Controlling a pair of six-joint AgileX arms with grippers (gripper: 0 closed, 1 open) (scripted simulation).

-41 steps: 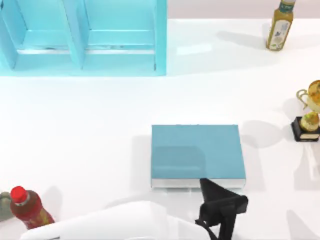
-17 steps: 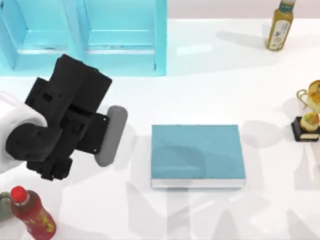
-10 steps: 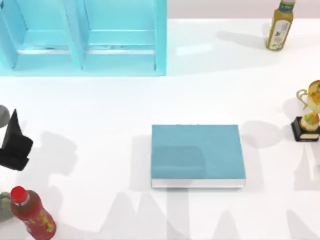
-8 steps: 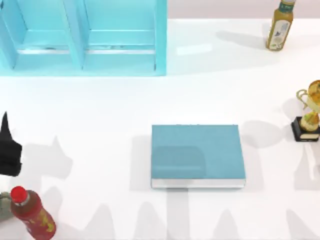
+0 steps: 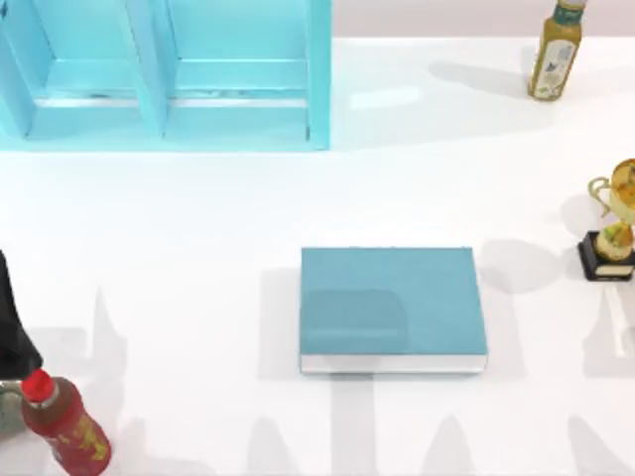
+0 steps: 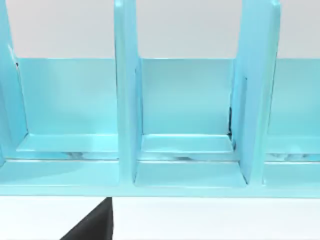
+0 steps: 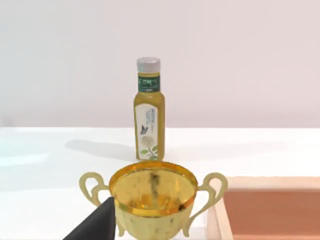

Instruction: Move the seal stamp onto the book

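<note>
Book (image 5: 393, 302) lies flat at counter (image 5: 198, 218) centre with a bare teal cover, and seal stamp cannot be placed from these views, so the move is not yet done. Left gripper (image 5: 10, 327) sits at the 9 o'clock edge just above red bottle (image 5: 60, 421), its fingers' spread impossible to tell; right arm faces gold trophy (image 7: 152, 197) and green bottle (image 7: 149, 110) near 3 o'clock. Risk: reaching in blind could knock the red bottle or trophy over, or mistake either for the stamp.

The white table (image 5: 198, 228) carries the book (image 5: 392, 302) at its middle, a blue shelf (image 5: 164, 74) behind-left of it, a yellow bottle (image 5: 556, 50) behind-right, a trophy (image 5: 613, 233) right and a red bottle (image 5: 60, 421) front-left.
</note>
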